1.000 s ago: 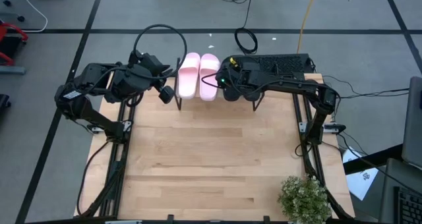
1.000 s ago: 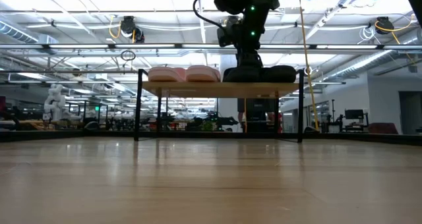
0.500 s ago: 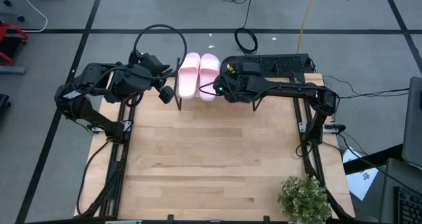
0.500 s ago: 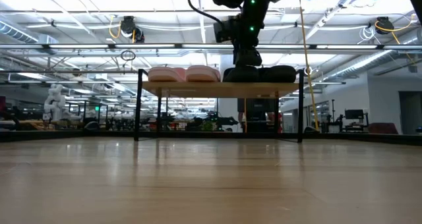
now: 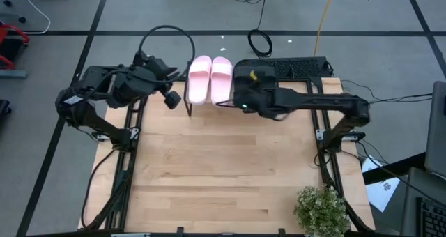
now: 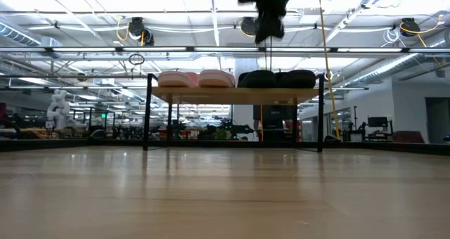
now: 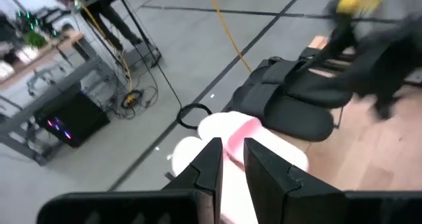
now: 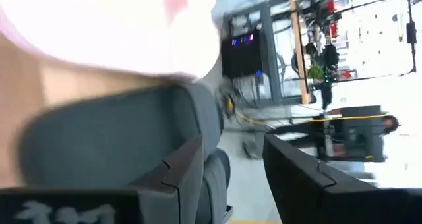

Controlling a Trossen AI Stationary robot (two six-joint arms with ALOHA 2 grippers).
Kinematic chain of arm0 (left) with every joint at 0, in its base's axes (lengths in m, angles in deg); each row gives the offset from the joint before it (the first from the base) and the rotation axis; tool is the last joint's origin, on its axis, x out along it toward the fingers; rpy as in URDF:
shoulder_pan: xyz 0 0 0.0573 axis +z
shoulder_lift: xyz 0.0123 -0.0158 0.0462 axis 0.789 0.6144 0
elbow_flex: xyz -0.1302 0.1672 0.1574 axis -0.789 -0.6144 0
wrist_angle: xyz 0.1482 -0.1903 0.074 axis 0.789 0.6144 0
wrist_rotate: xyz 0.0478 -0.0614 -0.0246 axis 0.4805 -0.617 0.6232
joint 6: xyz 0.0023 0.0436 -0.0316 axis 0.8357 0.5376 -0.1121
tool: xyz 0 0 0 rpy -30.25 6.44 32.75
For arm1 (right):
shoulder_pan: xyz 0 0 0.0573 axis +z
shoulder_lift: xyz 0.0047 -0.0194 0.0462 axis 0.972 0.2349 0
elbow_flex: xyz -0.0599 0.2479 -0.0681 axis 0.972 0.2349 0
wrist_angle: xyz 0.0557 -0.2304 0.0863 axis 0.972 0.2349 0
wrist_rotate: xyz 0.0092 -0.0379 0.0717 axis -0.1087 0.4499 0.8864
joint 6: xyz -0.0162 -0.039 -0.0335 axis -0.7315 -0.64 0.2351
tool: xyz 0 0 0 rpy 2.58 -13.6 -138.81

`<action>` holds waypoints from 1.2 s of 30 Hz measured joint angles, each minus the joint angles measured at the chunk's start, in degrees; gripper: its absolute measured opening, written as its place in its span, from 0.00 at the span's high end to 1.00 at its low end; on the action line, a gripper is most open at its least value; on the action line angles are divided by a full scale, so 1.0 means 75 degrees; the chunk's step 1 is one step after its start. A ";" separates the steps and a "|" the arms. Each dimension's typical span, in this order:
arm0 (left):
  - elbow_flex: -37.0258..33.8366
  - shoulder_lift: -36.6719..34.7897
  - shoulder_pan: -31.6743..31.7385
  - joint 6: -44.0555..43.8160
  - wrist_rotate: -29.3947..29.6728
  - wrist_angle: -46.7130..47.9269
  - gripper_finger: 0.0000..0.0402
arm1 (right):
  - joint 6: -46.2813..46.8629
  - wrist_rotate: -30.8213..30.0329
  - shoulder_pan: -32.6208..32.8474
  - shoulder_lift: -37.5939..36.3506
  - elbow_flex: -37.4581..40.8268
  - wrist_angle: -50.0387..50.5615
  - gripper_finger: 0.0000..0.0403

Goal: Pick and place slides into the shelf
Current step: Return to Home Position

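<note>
The shelf (image 6: 232,95) stands at the table's far edge. Two pale pink slides (image 5: 210,79) lie side by side on its left half, soles down. Two black slides (image 6: 278,78) rest on its right half; in the high view my right arm covers part of them. My right gripper (image 5: 226,102) hovers open above the shelf near the middle, clear of the left black slide (image 8: 119,138), nothing between its fingers. My left gripper (image 5: 171,97) waits left of the pink slides, its fingers a narrow gap apart (image 7: 227,148) and empty.
The wooden tabletop (image 5: 223,167) spreads bare in front of the shelf. A potted plant (image 5: 320,209) stands at the near right corner. A coiled cable (image 5: 261,42) lies on the floor beyond the far edge.
My right gripper has risen off the left black slide and drawn back toward the table's near edge, rolling a little and staying open. The black slide stays on the shelf beside the other one.
</note>
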 joint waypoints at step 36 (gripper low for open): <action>-0.9686 -0.7896 -0.4341 -0.2075 -0.0807 -0.4655 0.84 | 0.6697 0.5090 0.2876 -0.8758 0.6991 -0.3535 0.63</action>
